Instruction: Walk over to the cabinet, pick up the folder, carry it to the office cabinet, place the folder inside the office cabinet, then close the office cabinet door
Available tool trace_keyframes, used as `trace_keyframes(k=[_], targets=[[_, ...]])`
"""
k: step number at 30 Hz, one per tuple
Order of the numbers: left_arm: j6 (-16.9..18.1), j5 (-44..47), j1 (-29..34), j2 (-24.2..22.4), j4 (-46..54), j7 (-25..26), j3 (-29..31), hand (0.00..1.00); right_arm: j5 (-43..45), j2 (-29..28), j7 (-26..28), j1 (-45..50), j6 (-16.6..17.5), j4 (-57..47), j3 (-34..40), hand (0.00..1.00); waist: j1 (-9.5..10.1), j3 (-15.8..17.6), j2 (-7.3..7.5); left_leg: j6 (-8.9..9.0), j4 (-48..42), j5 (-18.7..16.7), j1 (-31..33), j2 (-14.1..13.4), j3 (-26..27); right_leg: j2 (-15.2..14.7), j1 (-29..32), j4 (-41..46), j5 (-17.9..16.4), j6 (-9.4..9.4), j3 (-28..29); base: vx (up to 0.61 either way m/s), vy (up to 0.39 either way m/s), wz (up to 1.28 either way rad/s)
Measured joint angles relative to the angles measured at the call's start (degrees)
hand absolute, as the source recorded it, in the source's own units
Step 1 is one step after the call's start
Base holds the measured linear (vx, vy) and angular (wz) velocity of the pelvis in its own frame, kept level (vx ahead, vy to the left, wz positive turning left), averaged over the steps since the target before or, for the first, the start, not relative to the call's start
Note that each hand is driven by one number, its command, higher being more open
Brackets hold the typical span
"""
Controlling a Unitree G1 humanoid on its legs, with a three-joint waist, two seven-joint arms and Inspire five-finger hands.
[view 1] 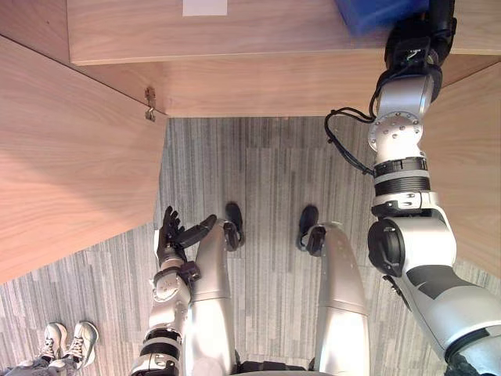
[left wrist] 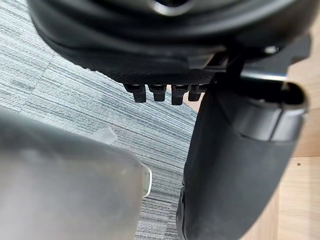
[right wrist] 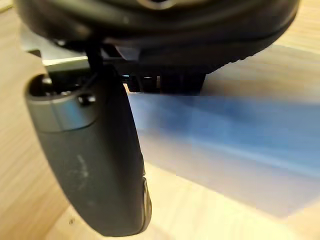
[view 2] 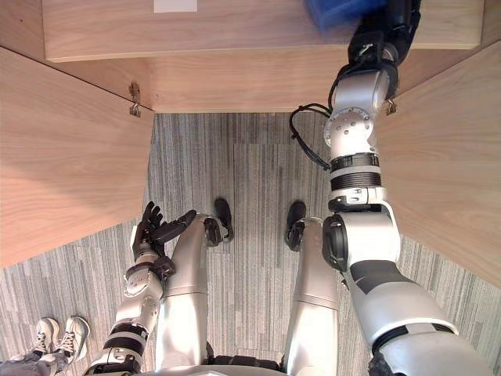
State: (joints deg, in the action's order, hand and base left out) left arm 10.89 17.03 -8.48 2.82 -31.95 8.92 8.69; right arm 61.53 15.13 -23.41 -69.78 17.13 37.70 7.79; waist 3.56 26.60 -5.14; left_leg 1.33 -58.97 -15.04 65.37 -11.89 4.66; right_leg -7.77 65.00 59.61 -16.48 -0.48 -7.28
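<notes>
The right hand [view 1: 413, 43] reaches the blue folder [view 1: 374, 12] on the shelf [view 1: 258, 39]; its finger closure cannot be told. The left hand [view 1: 174, 233] hangs with fingers spread. The blue folder is probably light and slick: pinch its near edge.

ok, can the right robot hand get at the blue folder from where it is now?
Probably yes. The right robot hand is right at the blue folder on the cabinet shelf. The doors stand open on both sides, and nothing lies between hand and folder.
</notes>
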Motion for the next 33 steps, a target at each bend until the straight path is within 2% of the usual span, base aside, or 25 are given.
trace_keyframes(k=[3, 6, 9, 12, 13, 15, 20, 21, 28, 30, 33], targets=[[-0.01, -0.01, 0.00, 0.21, -0.04, 0.00, 0.02, 1.00, -0.46, 0.00, 0.52, 0.01, -0.16, -0.05, -1.75, 1.00, -0.15, 0.00, 0.00, 0.13, 0.08, 0.13, -0.03, -0.37, -0.10, 0.39, 0.00, -0.18, 0.13, -0.19, -0.13, -0.04, -0.039, -0.05], [-0.01, -0.01, -0.10, 0.25, -0.03, -0.02, 0.03, 1.00, -1.50, 0.35, 3.61, 0.01, -0.84, -1.72, -3.85, 1.00, 0.04, -0.01, 0.02, 0.18, 0.27, 0.16, -0.04, -0.81, -0.12, 0.84, 0.00, -0.54, 0.22, -0.32, -0.24, -0.03, -0.020, -0.05], [-0.01, -0.01, -0.32, 0.25, -0.31, -0.06, 0.02, 1.00, -5.15, 0.58, 5.53, 0.01, -2.74, -3.04, -6.24, 1.00, 0.17, -0.05, 0.06, 0.19, 0.46, 0.17, -0.18, -0.93, -0.09, 0.93, -0.04, -0.64, 0.23, -0.34, -0.29, -0.01, -0.005, -0.01], [0.03, -0.04, -0.35, 0.24, -0.35, -0.22, 0.00, 1.00, -11.82, 1.66, 7.59, 0.16, -5.64, -3.03, -10.62, 1.00, 0.10, -0.05, 0.06, 0.19, 0.77, 0.17, -0.29, -0.94, -0.01, 0.94, -0.17, -0.98, 0.23, -0.33, -0.32, 0.00, 0.000, 0.00], [0.17, -0.04, -0.35, 0.24, -0.50, -0.37, -0.02, 1.00, -16.66, 2.95, 8.73, 0.56, -6.70, -3.03, -13.73, 1.00, 0.10, -0.05, 0.06, 0.19, 0.86, 0.17, -0.38, -0.95, 0.00, 0.94, -0.33, -1.18, 0.23, -0.33, -0.37, 0.00, 0.000, 0.00], [0.41, -0.08, -0.35, 0.26, -0.97, -0.50, -0.02, 1.00, -20.72, 4.02, 9.93, 0.85, -7.52, -3.03, -16.36, 1.00, 0.07, -0.05, 0.07, 0.18, 0.96, 0.16, -0.48, -0.95, 0.01, 0.94, -0.49, -1.36, 0.24, -0.31, -0.40, 0.00, 0.000, 0.00], [0.79, -0.19, -0.41, 0.64, -3.80, -1.48, 0.01, 1.00, -37.57, 6.31, 13.08, 3.56, -9.77, -3.02, -21.55, 1.00, 0.10, -0.12, 0.20, 0.19, 2.13, 0.17, -1.96, -0.94, 0.33, 0.98, -2.06, -2.79, 0.45, 0.04, -0.49, -0.01, 0.000, 0.00], [0.90, -0.23, -0.41, 0.64, -3.99, -1.58, 0.00, 1.00, -40.29, 6.69, 13.13, 3.73, -10.16, -3.00, -22.14, 0.00, 0.09, -0.12, 0.21, 0.19, 2.30, 0.17, -2.04, -0.94, 0.43, 0.99, -2.12, -3.01, 0.51, 0.08, -0.47, 0.00, 0.000, 0.00], [1.16, -0.24, -1.13, 1.14, -6.19, -1.79, -0.01, 1.00, -63.69, 9.11, 11.79, 3.37, -11.57, -1.19, -23.85, 0.00, -0.12, -0.41, 0.77, 0.17, 3.77, 0.18, -3.22, -0.94, 0.83, 1.14, -3.27, -4.68, 0.83, 0.21, -0.46, 0.00, 0.000, 0.00], [1.16, -0.24, -1.42, 1.33, -6.58, -1.79, -0.01, 1.00, -63.91, 9.40, 11.70, 2.81, -11.78, 0.18, -23.71, 0.00, -0.11, -0.56, 1.06, 0.18, 4.08, 0.18, -3.65, -0.93, 0.82, 1.15, -3.73, -4.96, 0.83, 0.21, -0.56, 0.00, 0.000, 0.00], [1.16, -0.23, -1.47, 1.52, -6.97, -1.88, 0.01, 1.00, -59.76, 9.51, 12.26, 2.84, -12.07, 1.50, -22.85, 0.00, -0.18, -0.74, 1.42, 0.18, 4.53, 0.18, -4.02, -0.87, 0.78, 1.15, -4.24, -5.49, 0.83, 0.21, -0.77, 0.00, 0.000, 0.00]])
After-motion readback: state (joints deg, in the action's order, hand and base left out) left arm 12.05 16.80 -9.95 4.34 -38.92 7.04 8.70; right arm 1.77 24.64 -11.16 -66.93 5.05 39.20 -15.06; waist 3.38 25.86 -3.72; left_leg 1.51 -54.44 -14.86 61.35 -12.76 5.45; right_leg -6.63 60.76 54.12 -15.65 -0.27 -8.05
